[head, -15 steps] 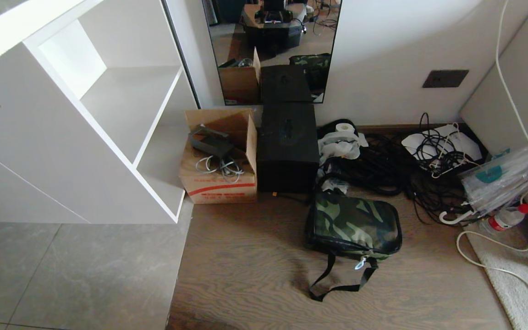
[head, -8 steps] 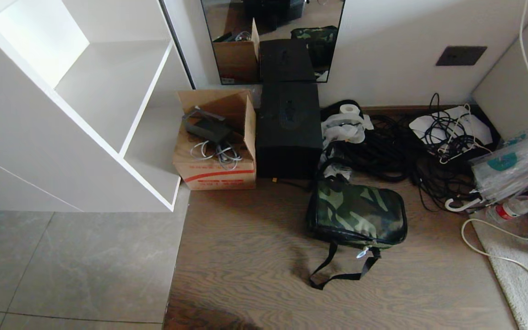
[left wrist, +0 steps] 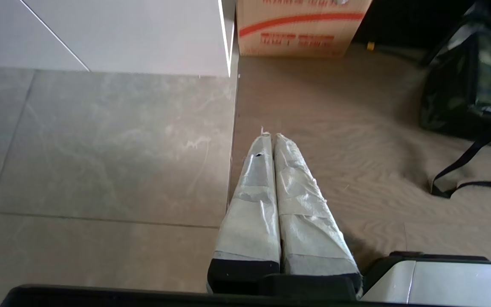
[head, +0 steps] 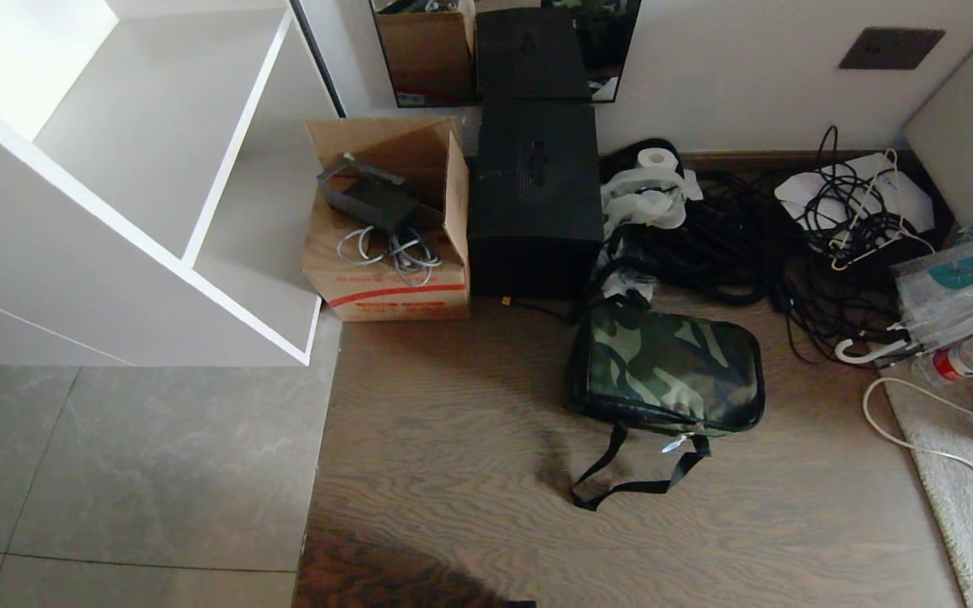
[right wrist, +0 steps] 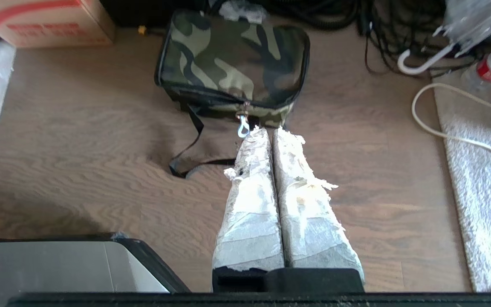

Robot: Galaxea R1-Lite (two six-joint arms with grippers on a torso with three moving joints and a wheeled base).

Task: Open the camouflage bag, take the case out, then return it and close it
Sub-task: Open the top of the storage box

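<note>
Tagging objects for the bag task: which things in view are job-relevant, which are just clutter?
Job: camouflage bag, zipped shut on the wood floor; left gripper and right gripper, both shut, touching nothing.

Clutter: cardboard box, tall black box, cable pile, paper roll, bottle.

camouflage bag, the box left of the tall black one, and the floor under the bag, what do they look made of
The camouflage bag looks like soft woven fabric, perhaps nylon: its printed top has a slight sheen and rounded edges, with black webbing straps. The box looks like plain brown cardboard, matte, with folded flaps and red print. The floor shows wood grain, either wood or laminate.
</note>
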